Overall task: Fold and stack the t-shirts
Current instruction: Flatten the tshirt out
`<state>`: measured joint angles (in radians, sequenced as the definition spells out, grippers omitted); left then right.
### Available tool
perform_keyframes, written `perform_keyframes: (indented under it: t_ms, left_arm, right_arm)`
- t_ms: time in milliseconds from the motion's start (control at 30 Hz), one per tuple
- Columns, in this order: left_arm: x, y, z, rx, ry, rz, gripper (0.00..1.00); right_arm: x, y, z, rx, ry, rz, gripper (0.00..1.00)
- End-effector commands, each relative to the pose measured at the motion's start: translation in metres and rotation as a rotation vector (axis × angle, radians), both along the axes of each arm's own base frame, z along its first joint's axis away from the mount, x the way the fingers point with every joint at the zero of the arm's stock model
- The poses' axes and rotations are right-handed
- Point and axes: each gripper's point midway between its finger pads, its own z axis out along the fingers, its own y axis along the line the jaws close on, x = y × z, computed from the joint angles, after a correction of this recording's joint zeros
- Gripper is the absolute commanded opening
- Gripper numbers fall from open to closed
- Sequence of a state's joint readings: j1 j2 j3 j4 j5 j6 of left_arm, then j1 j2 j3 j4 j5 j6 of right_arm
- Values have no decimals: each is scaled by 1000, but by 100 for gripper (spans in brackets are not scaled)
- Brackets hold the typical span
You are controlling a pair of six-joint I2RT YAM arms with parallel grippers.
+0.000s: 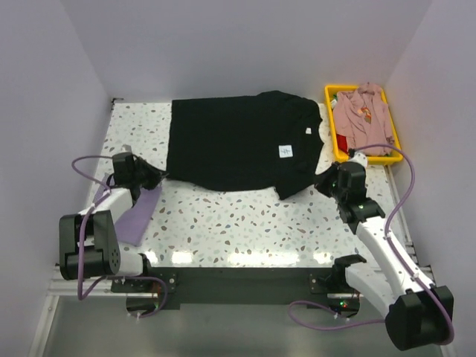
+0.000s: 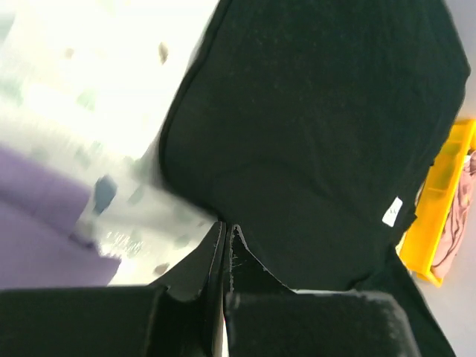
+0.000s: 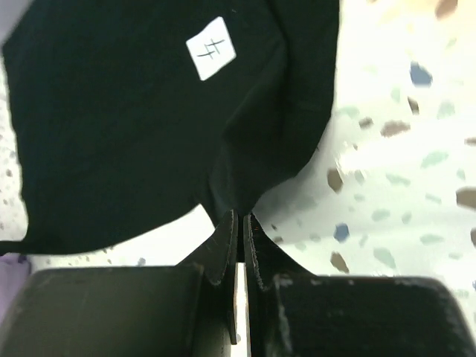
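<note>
The black t-shirt [image 1: 238, 141] is spread across the table with its near edge held up, its small white label [image 1: 285, 151] facing up. My left gripper [image 1: 158, 178] is shut on the shirt's near-left edge; in the left wrist view the black t-shirt [image 2: 320, 126] runs into the closed tips of the left gripper [image 2: 225, 227]. My right gripper [image 1: 324, 183] is shut on the near-right corner, and in the right wrist view the black t-shirt [image 3: 134, 134] bunches into the right gripper [image 3: 239, 215]. A lavender t-shirt [image 1: 138, 213] lies folded under my left arm. The dusty-pink t-shirt [image 1: 362, 113] is crumpled in the bin.
A yellow plastic bin [image 1: 332, 141] stands at the far right against the wall. Walls close in the speckled table [image 1: 245, 223] on the left, back and right. The lavender t-shirt [image 2: 37, 223] is just left of my left gripper.
</note>
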<state>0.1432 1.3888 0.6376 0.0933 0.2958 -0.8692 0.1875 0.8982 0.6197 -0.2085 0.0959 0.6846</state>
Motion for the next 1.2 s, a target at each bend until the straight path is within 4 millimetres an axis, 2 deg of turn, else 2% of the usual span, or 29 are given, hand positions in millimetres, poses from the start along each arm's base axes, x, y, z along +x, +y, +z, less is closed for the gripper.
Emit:
perform_keyframes:
  t_ms: [0, 133, 333, 533, 800, 833, 933, 1167]
  left_arm:
    - [-8, -5, 3, -33, -71, 28, 0]
    - [-23, -12, -24, -34, 15, 29, 0]
    - [-49, 0, -54, 1, 120, 111, 0]
    - [-64, 16, -76, 50, 216, 183, 0]
    - [-77, 59, -86, 181, 286, 300, 0]
    - [-85, 60, -90, 194, 325, 302, 0]
    - [-92, 74, -92, 251, 362, 350, 0]
    - [-99, 97, -82, 349, 401, 422, 0]
  right_arm:
    - [-12, 6, -20, 63, 49, 6, 0]
    - [-18, 6, -27, 57, 72, 15, 0]
    - [-26, 8, -35, 58, 85, 33, 0]
    - [-33, 16, -48, 85, 109, 78, 0]
    - [-36, 27, -56, 121, 123, 128, 0]
    - [-36, 28, -56, 124, 124, 134, 0]
    - [-37, 27, -61, 123, 133, 131, 0]
    - [-38, 30, -62, 128, 136, 144, 0]
